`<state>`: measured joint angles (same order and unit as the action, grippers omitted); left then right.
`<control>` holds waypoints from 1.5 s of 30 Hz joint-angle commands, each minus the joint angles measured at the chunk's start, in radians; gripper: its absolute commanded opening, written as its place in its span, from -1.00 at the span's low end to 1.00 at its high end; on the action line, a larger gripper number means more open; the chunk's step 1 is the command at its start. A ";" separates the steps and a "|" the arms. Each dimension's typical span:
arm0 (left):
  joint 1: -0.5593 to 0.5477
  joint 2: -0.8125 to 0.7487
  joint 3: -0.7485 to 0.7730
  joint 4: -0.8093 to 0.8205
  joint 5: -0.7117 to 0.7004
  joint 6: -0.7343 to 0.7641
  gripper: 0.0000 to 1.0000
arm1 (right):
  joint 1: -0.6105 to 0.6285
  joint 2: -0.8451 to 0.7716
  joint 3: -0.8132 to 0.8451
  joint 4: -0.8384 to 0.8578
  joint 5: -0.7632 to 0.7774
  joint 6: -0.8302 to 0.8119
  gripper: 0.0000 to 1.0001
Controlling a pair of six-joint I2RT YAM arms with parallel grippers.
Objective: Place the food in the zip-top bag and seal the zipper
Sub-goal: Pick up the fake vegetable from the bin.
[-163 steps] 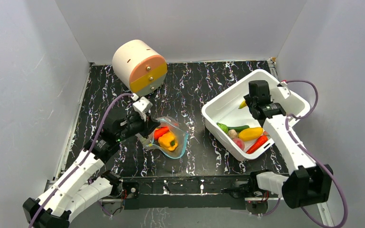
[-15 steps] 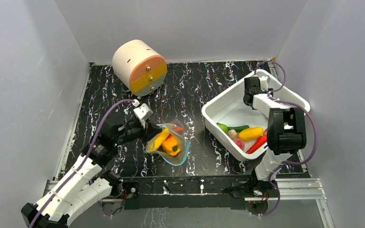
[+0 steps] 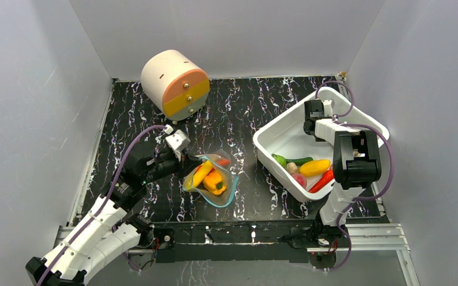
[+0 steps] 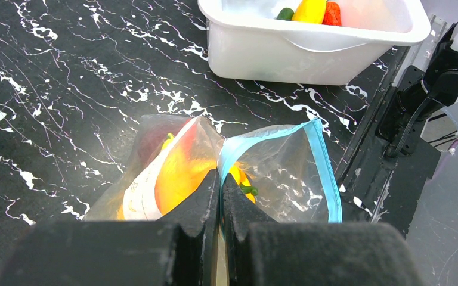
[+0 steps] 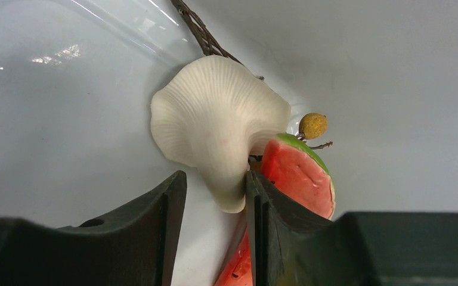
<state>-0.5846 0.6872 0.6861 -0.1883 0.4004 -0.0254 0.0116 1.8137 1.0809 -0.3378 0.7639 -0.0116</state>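
You've got a clear, glossy, crinkled plastic zip-top bag (image 4: 274, 173) with a smooth teal plastic zipper (image 4: 327, 173), on a black marble-look table (image 4: 65, 71) with a slight sheen. Your white tub (image 4: 286, 56) is smooth, shiny plastic; in it the white mushroom (image 5: 217, 128) looks matt with fine ribs, and the red melon slice (image 5: 298, 179) matt and slightly grainy. Your left gripper (image 4: 220, 187) is matt black plastic, faintly rough.
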 commanded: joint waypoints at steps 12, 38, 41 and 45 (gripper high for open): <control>-0.004 -0.015 -0.008 0.015 0.000 0.012 -1.00 | -0.004 -0.052 0.051 0.013 -0.017 0.020 -0.70; -0.003 0.012 0.006 0.011 -0.030 -0.020 -1.00 | 0.026 -0.587 -0.001 -0.112 -0.562 0.200 -0.77; -0.003 0.027 0.026 0.010 -0.042 -0.045 -1.00 | 0.048 -0.658 -0.018 -0.111 -0.638 0.215 -0.77; -0.004 0.053 0.065 0.000 -0.075 -0.100 -1.00 | 0.064 -0.748 -0.033 -0.090 -0.742 0.219 -0.78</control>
<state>-0.5846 0.7250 0.6933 -0.1898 0.3622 -0.0654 0.0559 1.1488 1.0595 -0.4709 0.1661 0.1898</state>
